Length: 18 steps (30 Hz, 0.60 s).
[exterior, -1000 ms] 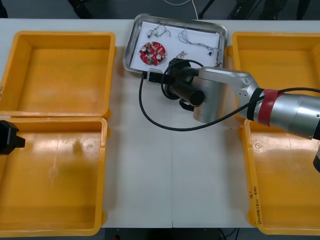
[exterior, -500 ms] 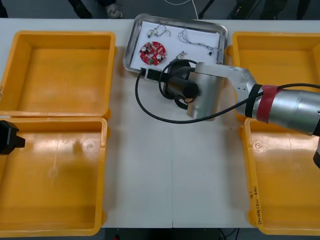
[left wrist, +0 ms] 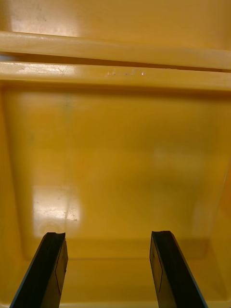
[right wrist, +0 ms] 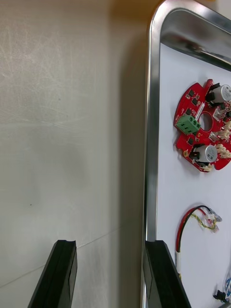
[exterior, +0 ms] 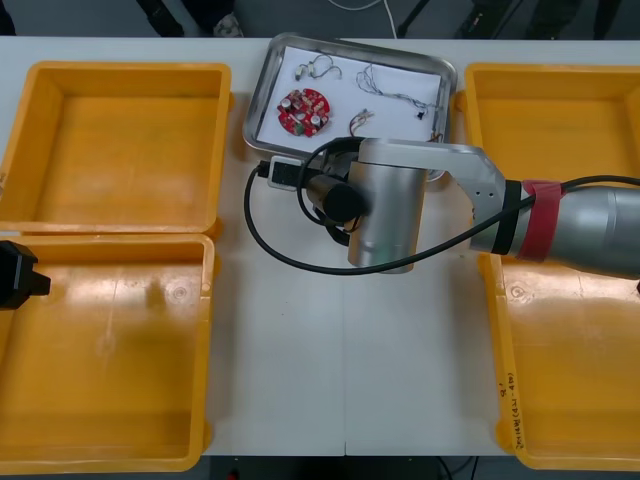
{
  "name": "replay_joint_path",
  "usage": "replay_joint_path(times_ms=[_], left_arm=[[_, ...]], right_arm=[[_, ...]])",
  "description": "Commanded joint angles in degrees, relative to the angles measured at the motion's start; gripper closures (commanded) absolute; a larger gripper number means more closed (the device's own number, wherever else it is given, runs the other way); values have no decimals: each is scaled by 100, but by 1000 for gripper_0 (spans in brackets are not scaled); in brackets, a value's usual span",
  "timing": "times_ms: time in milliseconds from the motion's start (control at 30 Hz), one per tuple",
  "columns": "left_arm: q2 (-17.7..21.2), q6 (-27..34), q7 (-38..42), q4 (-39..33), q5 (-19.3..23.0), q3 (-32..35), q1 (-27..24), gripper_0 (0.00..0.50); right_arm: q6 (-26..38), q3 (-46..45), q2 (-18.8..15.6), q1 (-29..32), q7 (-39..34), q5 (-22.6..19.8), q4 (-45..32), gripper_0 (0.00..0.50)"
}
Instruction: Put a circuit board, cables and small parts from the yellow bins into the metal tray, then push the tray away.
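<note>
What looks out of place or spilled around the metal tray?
Only the metal tray is slightly askew, its far edge not parallel to that of the table. The circuit board and cables lie inside it; nothing spilled. The open right tool is at its rim; the left tool hovers over a yellow bin.

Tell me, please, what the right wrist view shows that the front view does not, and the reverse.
The right wrist view adds the right gripper, open, one finger over bare table and the other at the rim of the metal tray. The front view adds four yellow bins, the right arm, and the left gripper parked over the near left bin. Both share the tray, the red circuit board and the red and yellow cable inside it.
</note>
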Motion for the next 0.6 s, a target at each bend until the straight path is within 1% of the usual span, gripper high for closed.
replay_joint_path(times_ms=[33, 67, 233, 300, 333, 433, 600], left_arm=[[232, 31, -469, -160, 41, 186, 127, 0], [232, 31, -469, -160, 41, 186, 127, 0], [232, 31, -469, -160, 41, 186, 127, 0], [232, 31, -469, -160, 41, 186, 127, 0], [232, 31, -469, -160, 41, 186, 127, 0], [232, 31, -469, -160, 41, 186, 127, 0], [232, 31, -469, -160, 41, 186, 127, 0]], right_arm=[[385, -420, -272, 155, 141, -36, -600, 101], [447, -455, -298, 208, 141, -36, -688, 100], [1150, -807, -413, 568, 62, -45, -1338, 100], [1589, -1070, -422, 761, 26, -45, -1663, 101], [1695, -1149, -422, 814, 35, -45, -1742, 102], [2275, -1483, -422, 1051, 18, -45, -2147, 102], [3400, -2037, -422, 1447, -53, -63, -2885, 102]])
